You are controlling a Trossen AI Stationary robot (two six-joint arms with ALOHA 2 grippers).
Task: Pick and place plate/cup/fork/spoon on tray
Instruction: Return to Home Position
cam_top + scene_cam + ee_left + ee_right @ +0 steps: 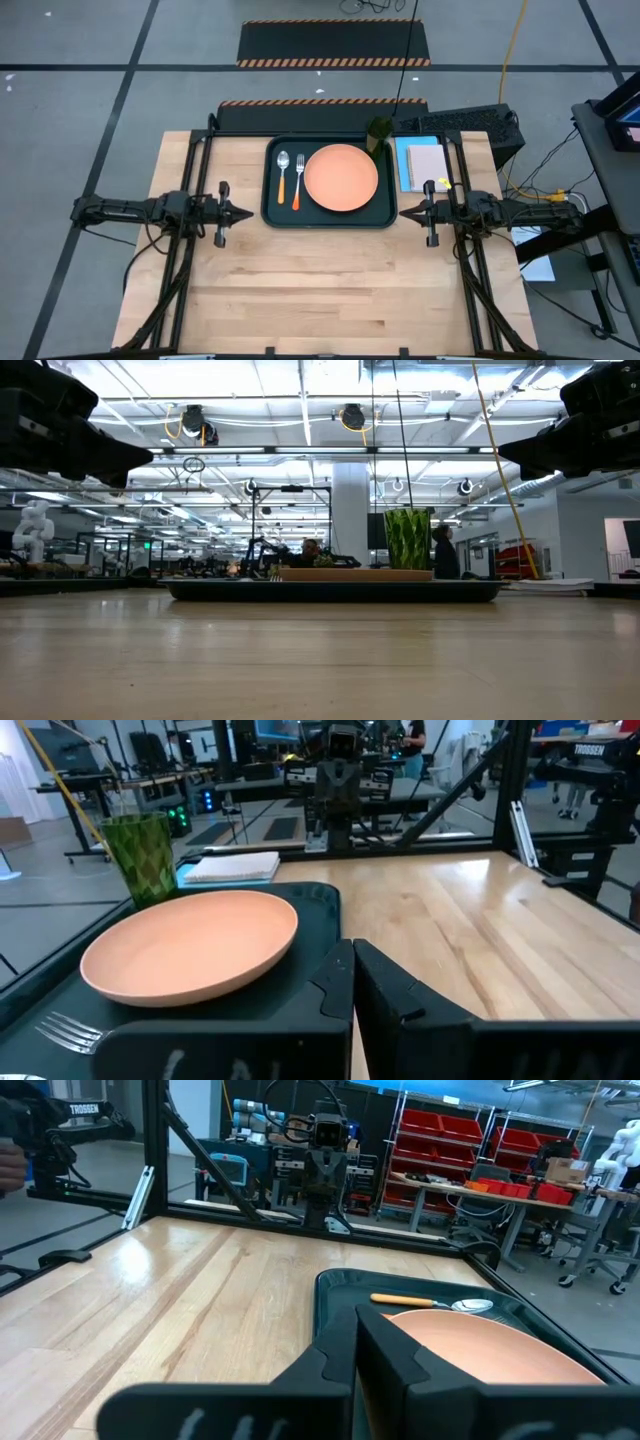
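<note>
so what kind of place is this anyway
Probably a robotics lab or workshop hall, not a home: racks of red storage bins, hazard-striped floor mats behind the table, and long ceiling lights high overhead.

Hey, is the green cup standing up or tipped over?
Upright. The cup stands with its mouth up by the far corner of the tray, beside the plate.

1. We see the table (340, 290) as pale wood planks, smooth, with a soft sheen.
2. The tray (330, 220) looks like dark plastic, faintly glossy.
3. The plate (341, 178) is smooth and matt.
4. The cup (140, 855) is translucent and faceted.
5. The spoon (283, 178) and fork (297, 182) have shiny metal heads.
6. We take the notepad (425, 165) on the right for paper.
</note>
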